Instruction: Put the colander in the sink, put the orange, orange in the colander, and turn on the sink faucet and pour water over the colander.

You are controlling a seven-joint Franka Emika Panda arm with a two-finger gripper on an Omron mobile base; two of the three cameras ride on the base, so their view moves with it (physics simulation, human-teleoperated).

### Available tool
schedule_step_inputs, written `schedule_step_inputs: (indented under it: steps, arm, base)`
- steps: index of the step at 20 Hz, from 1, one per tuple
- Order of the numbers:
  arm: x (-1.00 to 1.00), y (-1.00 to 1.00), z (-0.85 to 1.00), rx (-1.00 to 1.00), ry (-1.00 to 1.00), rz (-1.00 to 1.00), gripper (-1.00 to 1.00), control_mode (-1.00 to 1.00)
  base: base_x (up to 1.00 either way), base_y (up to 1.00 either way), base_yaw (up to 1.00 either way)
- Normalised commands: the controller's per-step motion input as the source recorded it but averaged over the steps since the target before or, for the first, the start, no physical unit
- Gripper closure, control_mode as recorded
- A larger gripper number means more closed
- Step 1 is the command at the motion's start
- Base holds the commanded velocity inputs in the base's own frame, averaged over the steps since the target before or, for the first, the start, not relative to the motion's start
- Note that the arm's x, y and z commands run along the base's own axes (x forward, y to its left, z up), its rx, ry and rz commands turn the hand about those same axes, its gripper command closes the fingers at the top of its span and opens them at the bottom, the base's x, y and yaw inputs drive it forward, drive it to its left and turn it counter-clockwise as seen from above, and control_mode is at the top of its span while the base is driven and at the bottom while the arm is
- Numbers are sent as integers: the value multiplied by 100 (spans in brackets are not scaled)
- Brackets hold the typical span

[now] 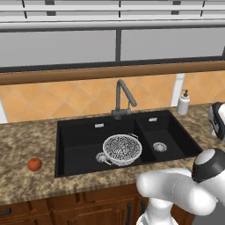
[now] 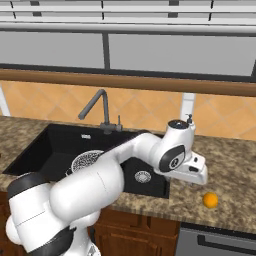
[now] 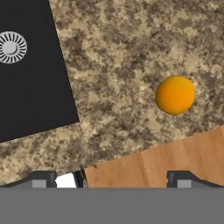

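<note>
While the arm [image 2: 115,170] reaches out over the counter [image 2: 225,165] to the right of the sink [image 1: 79,140], its pincer [image 3: 113,177] has its two tips wide apart. Nothing is between the tips. They hold nothing and touch nothing. Seen from the hand, the tips sit over the front edge of the counter, with brown wood [image 3: 175,157] under them.

I count two oranges. One is a yellow orange [image 2: 210,200]. It lies on the counter to the right of the sink, near the front edge, just in front of the hand. From the hand it sits a little off to one side of the pincer, not between the tips. The other is a red orange [image 1: 34,164]. It lies on the counter to the left of the sink, well apart from the arm.

I count one colander [image 1: 122,149]. It sits in the big basin of the sink, close to the wall between the basins. Nothing can be seen inside it.

The sink has two basins, one big and one small. Each has a round silver drain [image 1: 159,146].

I count one faucet [image 1: 123,99]. It stands behind the sink. I count one white soap bottle [image 1: 183,103], standing at the back right of the sink.
</note>
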Motion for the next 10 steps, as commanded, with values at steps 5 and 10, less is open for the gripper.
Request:
schedule_step_inputs:
  steps: [5,10]
  arm:
    - [0,-25,-21,2,0,0,-100,-100]
    - [9,-32,-15,7,0,0,-100,-100]
  base:
    - [0,0,0]
    - [0,0,0]
